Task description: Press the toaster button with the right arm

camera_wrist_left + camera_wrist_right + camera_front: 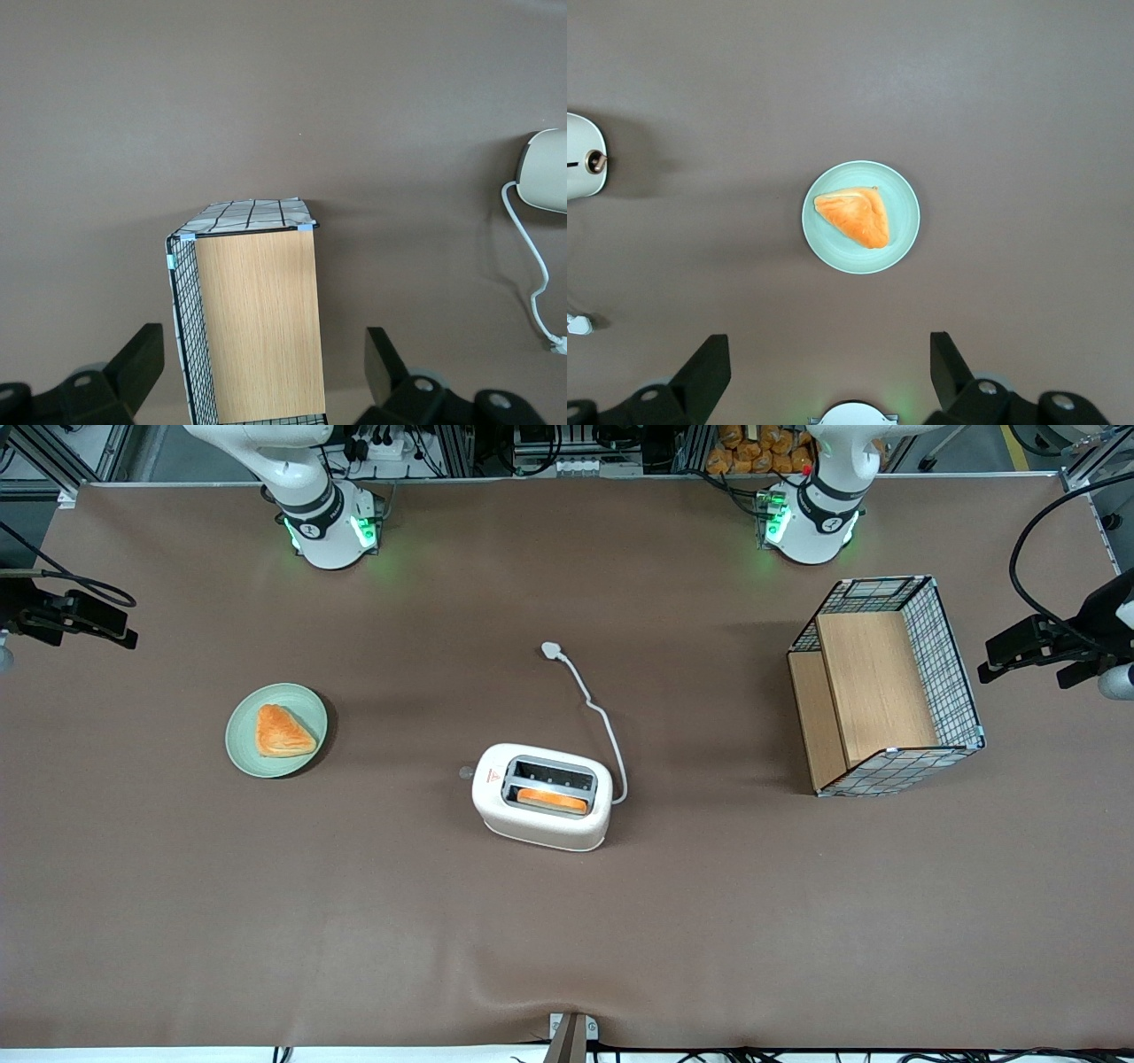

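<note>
The cream-white toaster (542,795) stands mid-table with an orange slice in the slot nearer the front camera. Its small pale-grey button (465,773) sticks out of the end that faces the working arm's end of the table. The right wrist view catches that end of the toaster (583,166) and the button (596,161). My gripper (828,367) hangs high over the table, open, with nothing between its fingers (709,367). It is above the green plate (902,232), well apart from the toaster. Both arms' bases show in the front view.
A green plate (244,753) carrying an orange pastry (282,732) lies toward the working arm's end. The toaster's white cord (602,722) runs to a plug (552,650) farther from the front camera. A wire basket (952,660) with wooden panels stands toward the parked arm's end.
</note>
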`<action>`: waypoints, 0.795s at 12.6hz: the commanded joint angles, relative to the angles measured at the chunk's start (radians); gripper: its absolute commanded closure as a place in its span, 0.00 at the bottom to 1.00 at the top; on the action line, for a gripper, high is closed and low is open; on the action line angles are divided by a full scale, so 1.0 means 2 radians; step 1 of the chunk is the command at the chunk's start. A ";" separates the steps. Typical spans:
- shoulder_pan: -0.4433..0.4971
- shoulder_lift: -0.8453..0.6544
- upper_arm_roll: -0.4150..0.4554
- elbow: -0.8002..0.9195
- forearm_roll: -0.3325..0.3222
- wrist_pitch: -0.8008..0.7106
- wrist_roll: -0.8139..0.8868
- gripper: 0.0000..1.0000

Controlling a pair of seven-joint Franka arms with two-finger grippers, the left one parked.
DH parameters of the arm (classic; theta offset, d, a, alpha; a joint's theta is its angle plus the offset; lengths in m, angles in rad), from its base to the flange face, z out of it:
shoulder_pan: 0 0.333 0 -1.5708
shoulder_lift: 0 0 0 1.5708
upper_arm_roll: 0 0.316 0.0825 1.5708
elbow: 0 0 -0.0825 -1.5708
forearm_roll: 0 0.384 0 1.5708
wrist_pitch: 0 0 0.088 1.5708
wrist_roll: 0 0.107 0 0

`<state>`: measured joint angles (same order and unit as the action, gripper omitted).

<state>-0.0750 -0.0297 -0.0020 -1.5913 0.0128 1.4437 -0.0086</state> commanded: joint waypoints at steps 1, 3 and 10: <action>-0.012 0.003 0.011 0.011 -0.009 -0.001 0.005 0.00; -0.012 0.002 0.010 0.011 -0.009 0.010 0.006 0.00; -0.012 0.001 0.010 0.011 -0.009 0.009 0.007 0.00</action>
<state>-0.0788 -0.0297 -0.0020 -1.5863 0.0127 1.4690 -0.0082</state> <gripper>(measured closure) 0.000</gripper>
